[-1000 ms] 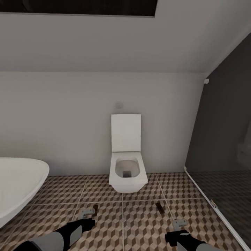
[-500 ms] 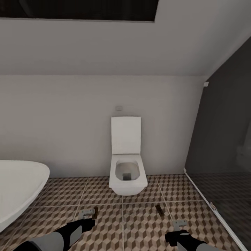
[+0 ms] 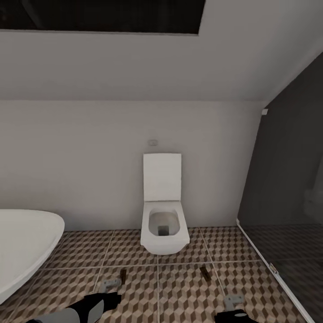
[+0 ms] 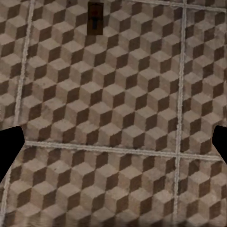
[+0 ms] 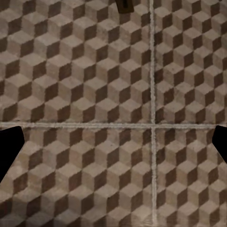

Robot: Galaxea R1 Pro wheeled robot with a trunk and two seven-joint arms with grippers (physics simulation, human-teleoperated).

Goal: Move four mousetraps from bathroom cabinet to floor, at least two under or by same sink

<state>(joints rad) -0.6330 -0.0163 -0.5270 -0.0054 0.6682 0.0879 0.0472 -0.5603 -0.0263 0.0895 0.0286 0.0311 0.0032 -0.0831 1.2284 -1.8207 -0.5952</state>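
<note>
Here the landmark is the white toilet [image 3: 163, 215], standing against the pale back wall with its lid raised. On the bathroom floor [image 3: 179, 291] in front of it lie two small dark flat pieces that look like mousetraps: one mousetrap [image 3: 123, 273] off toward the bathtub [image 3: 22, 244] side of the toilet, the other mousetrap [image 3: 205, 273] off toward the dark glass partition [image 3: 287, 179] side, well apart from each other. Nearer the robot than both, the left hand [image 3: 110, 284] and the right hand [image 3: 232, 301] hang over the tiles. Each wrist view shows only the dark tips of that hand's fingers [image 4: 10, 146] [image 5: 9, 146] set wide apart with bare tile between them, nothing gripped.
</note>
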